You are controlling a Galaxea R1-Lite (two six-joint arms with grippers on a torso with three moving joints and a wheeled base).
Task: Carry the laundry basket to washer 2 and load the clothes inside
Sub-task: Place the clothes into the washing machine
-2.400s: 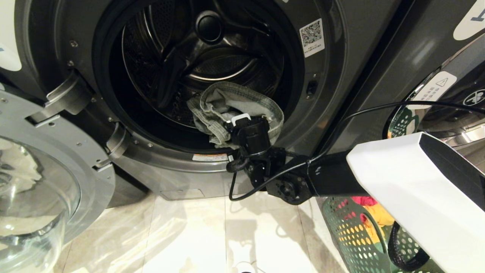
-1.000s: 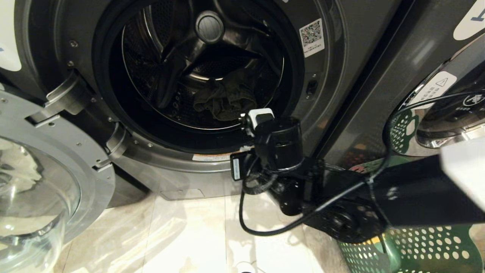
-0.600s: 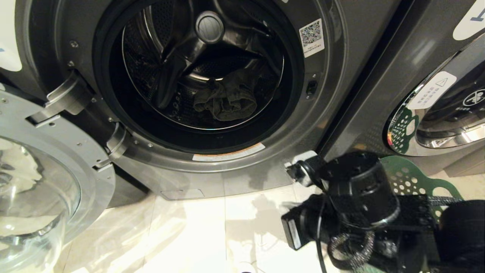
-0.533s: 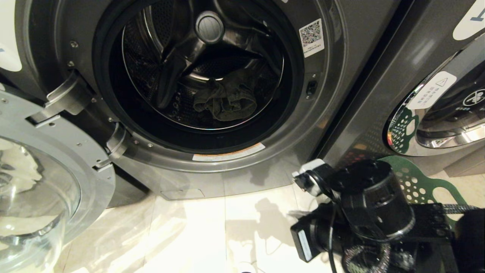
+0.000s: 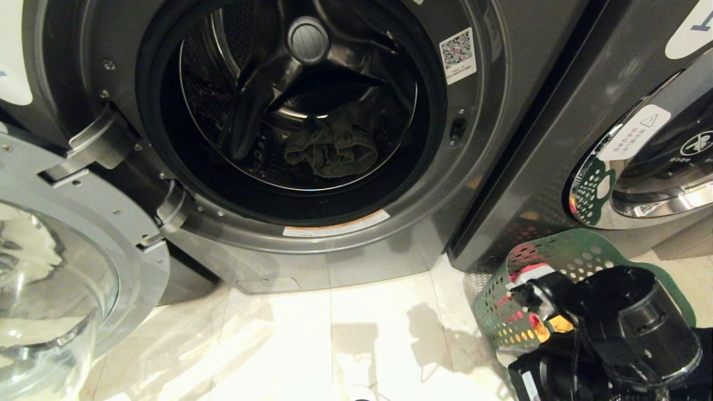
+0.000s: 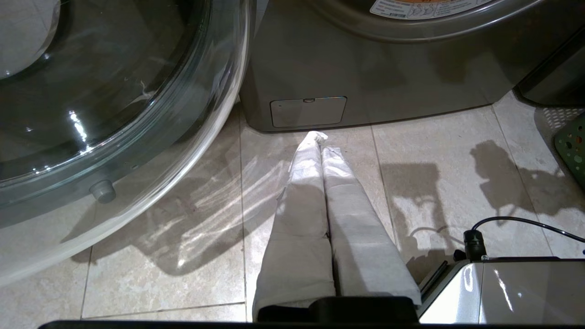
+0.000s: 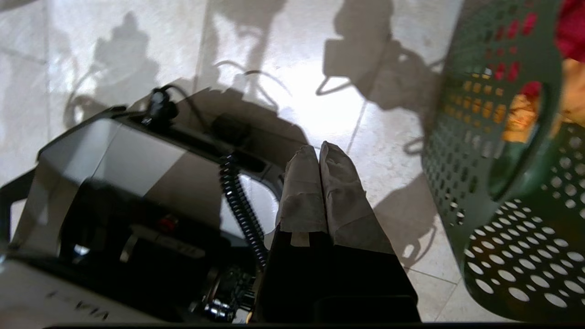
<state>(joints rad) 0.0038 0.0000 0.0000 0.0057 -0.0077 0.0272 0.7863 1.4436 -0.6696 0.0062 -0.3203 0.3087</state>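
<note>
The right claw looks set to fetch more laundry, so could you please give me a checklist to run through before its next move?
1. Washer door swung open: ok.
2. Drum opening unobstructed, one garment lying inside: ok.
3. Laundry basket holds clothes: ok, red and yellow fabric shows.
4. Right claw empty: ok, shut on nothing beside the basket.
5. Right claw open for grasping: not ok.
6. Left claw clear of the work: ok, shut above the floor.

Count of items in view

Washers: two, one open [image 5: 490, 111], one shut [image 5: 640, 161]; laundry basket [image 5: 562, 250]: one; garments in the drum: one [image 5: 334, 147] (dark, crumpled); grippers: two, left [image 6: 320, 137] and right [image 7: 317, 151].
</note>
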